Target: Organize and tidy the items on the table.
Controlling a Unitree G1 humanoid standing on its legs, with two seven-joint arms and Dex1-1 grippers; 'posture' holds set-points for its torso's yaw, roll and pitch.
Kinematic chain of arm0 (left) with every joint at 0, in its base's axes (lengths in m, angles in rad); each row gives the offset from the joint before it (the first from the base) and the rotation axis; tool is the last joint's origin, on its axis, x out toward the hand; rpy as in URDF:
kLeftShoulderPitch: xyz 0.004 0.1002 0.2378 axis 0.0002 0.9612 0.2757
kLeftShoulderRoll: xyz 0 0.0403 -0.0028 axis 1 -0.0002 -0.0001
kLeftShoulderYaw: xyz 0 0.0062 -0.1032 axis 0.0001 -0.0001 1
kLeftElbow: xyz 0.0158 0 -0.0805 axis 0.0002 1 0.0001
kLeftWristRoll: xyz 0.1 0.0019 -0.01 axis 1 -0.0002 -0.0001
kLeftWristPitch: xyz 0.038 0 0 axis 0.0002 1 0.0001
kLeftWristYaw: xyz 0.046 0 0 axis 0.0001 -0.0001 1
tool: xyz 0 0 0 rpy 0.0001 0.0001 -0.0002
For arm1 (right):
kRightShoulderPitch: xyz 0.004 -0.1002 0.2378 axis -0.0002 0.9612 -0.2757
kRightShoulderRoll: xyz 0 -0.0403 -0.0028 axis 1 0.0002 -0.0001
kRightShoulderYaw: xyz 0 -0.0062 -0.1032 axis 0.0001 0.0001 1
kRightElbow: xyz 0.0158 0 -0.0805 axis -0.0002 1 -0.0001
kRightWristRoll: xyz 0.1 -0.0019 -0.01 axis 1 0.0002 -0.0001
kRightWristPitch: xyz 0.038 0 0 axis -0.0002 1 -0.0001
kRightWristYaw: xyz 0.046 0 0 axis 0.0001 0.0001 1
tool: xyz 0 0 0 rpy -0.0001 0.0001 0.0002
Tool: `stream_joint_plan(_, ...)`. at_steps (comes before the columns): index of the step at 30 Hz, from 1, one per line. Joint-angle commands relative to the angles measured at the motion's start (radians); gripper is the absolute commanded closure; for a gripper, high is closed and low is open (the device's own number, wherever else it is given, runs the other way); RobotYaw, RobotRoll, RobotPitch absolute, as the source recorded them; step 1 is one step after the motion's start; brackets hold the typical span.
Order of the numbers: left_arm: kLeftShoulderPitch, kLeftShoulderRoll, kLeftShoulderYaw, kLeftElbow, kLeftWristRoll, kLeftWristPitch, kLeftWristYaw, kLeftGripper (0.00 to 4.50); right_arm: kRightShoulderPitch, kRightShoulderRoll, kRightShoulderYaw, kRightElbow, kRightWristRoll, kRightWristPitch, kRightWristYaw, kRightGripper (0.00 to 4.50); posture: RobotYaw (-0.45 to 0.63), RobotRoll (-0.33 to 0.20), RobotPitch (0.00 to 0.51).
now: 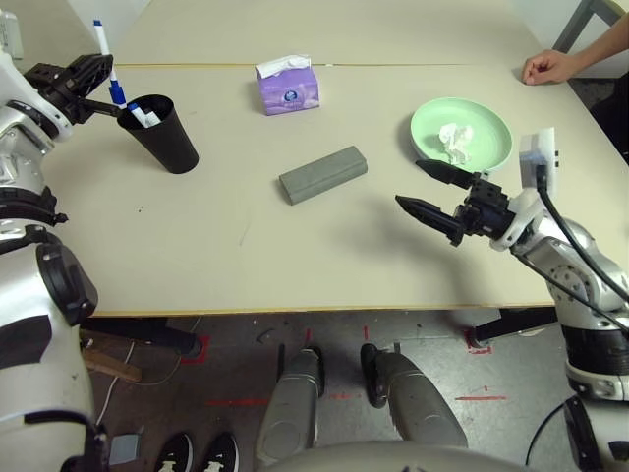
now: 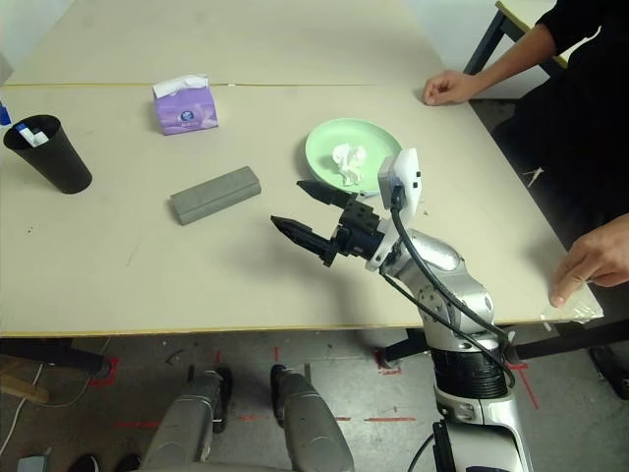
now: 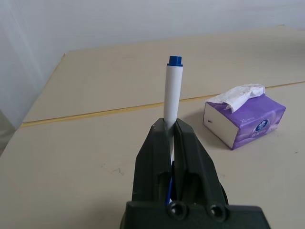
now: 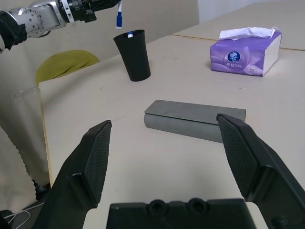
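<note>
Left gripper (image 1: pixel 96 81) has its two black fingers pressed together on the blue-capped marker pen (image 3: pixel 171 90), holding it upright just above the mouth of the black cup (image 1: pixel 160 133) at the table's far left; the pen's blue cap points down toward the cup while its small blue end stands above the fingers. Inside the cup another white marker (image 1: pixel 145 116) leans against the wall. Right gripper (image 1: pixel 439 200) hovers over the near right part of the table (image 1: pixel 246 256) with its fingers spread wide apart and nothing between them, pointing toward the grey glasses case (image 1: pixel 322 174). That case lies flat and closed near the middle of the table, a little askew, well apart from the cup. Beyond the right gripper sits the light-green plate (image 1: pixel 491 147), with the crumpled white tissue (image 1: pixel 455 141) resting in it. At the far side, beside the yellowish seam, stands the purple tissue box (image 1: pixel 287 87) with a tissue sticking out. A person's hand (image 1: pixel 546 67) rests on the far right corner, and another hand (image 2: pixel 595 261) presses on the near right edge
</note>
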Motion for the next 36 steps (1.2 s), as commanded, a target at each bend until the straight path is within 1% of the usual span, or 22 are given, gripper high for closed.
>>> stream_joint_plan(1, 0.023, -0.001, 0.012, 0.017, -0.003, -0.013, -0.002, 3.21, 0.009, -0.007, -0.006, -0.018, 0.012, 0.011, 0.004, 0.00, -0.04, 0.000, 0.240)
stream_joint_plan(10, 0.021, 0.001, 0.015, 0.012, -0.007, -0.009, -0.003, 0.11, 0.003, -0.007, 0.001, -0.009, 0.010, 0.010, 0.014, 0.00, -0.04, 0.000, 0.237)
stream_joint_plan(11, 0.021, 0.003, 0.015, 0.013, -0.008, -0.007, -0.005, 0.03, 0.004, -0.006, 0.001, -0.008, 0.010, 0.010, 0.015, 0.00, -0.04, 0.000, 0.237)
stream_joint_plan(17, 0.016, 0.019, 0.023, 0.007, -0.019, 0.012, -0.024, 0.03, 0.012, -0.010, -0.004, -0.013, 0.017, 0.014, 0.024, 0.00, -0.04, 0.000, 0.235)
stream_joint_plan(21, 0.013, 0.033, 0.052, -0.015, -0.051, 0.035, -0.056, 0.03, -0.012, -0.008, -0.040, -0.037, 0.065, 0.049, 0.000, 0.00, -0.05, 0.000, 0.234)
stream_joint_plan(23, 0.011, 0.050, 0.087, -0.032, -0.086, 0.058, -0.049, 0.03, -0.063, -0.006, -0.089, -0.049, 0.113, 0.087, -0.059, 0.00, -0.05, 0.000, 0.234)
stream_joint_plan(24, 0.017, 0.066, 0.111, -0.047, -0.108, 0.070, -0.039, 0.03, -0.111, -0.014, -0.138, -0.037, 0.138, 0.103, -0.110, 0.00, -0.05, 0.000, 0.234)
stream_joint_plan(25, 0.027, 0.081, 0.135, -0.063, -0.126, 0.078, -0.028, 0.03, -0.152, -0.031, -0.187, -0.019, 0.149, 0.115, -0.159, 0.00, -0.05, 0.000, 0.234)
stream_joint_plan(27, 0.054, 0.105, 0.171, -0.086, -0.151, 0.083, -0.010, 0.03, -0.196, -0.079, -0.248, 0.023, 0.133, 0.128, -0.217, 0.00, -0.05, 0.000, 0.233)
stream_joint_plan(29, 0.100, 0.129, 0.208, -0.107, -0.173, 0.077, 0.013, 0.03, -0.199, -0.134, -0.300, 0.083, 0.080, 0.106, -0.256, 0.00, -0.05, 0.000, 0.234)
stream_joint_plan(31, 0.177, 0.148, 0.253, -0.135, -0.201, 0.074, 0.032, 0.03, -0.164, -0.191, -0.340, 0.149, 0.006, 0.045, -0.278, 0.00, -0.05, 0.000, 0.237)
stream_joint_plan(32, 0.235, 0.152, 0.273, -0.155, -0.210, 0.073, 0.039, 0.03, -0.128, -0.216, -0.351, 0.182, -0.046, 0.002, -0.290, 0.00, -0.05, 0.000, 0.238)
stream_joint_plan(34, 0.341, 0.142, 0.308, -0.206, -0.231, 0.075, 0.048, 0.03, -0.065, -0.236, -0.365, 0.232, -0.120, -0.074, -0.311, 0.00, -0.04, 0.000, 0.243)
stream_joint_plan(36, 0.485, 0.104, 0.353, -0.297, -0.262, 0.086, 0.048, 0.03, 0.016, -0.226, -0.388, 0.279, -0.195, -0.164, -0.362, 0.00, -0.04, 0.000, 0.248)
